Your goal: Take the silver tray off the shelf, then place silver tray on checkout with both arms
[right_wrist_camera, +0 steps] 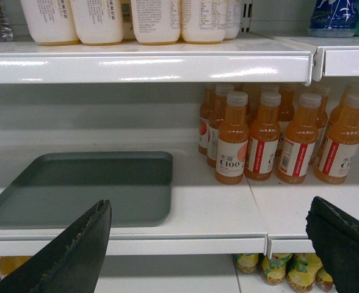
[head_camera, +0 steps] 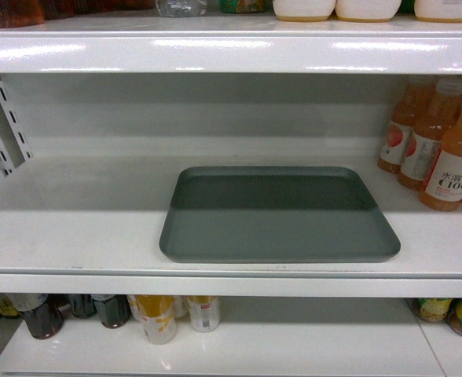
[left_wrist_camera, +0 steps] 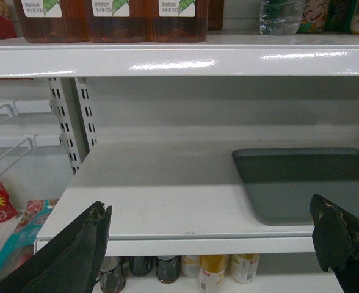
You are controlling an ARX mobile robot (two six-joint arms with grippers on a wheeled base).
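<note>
The silver tray (head_camera: 278,214) lies flat on the white shelf (head_camera: 74,228), close to its front lip, empty. In the left wrist view the silver tray (left_wrist_camera: 308,183) is at the right, and my left gripper (left_wrist_camera: 211,227) hangs open in front of the shelf (left_wrist_camera: 161,183) edge, holding nothing. In the right wrist view the silver tray (right_wrist_camera: 88,188) is at the left, and my right gripper (right_wrist_camera: 209,223) is open in front of the shelf (right_wrist_camera: 216,201) lip, apart from the tray. Neither gripper shows in the head view. The checkout is out of view.
Orange juice bottles (head_camera: 439,145) stand on the same shelf right of the tray, the same bottles (right_wrist_camera: 271,137) at the right in the right wrist view. An upper shelf board (head_camera: 231,47) hangs low above. Slotted uprights (head_camera: 3,118) stand at the left. Bottles and cans (head_camera: 160,314) stand on parts of the shelf below.
</note>
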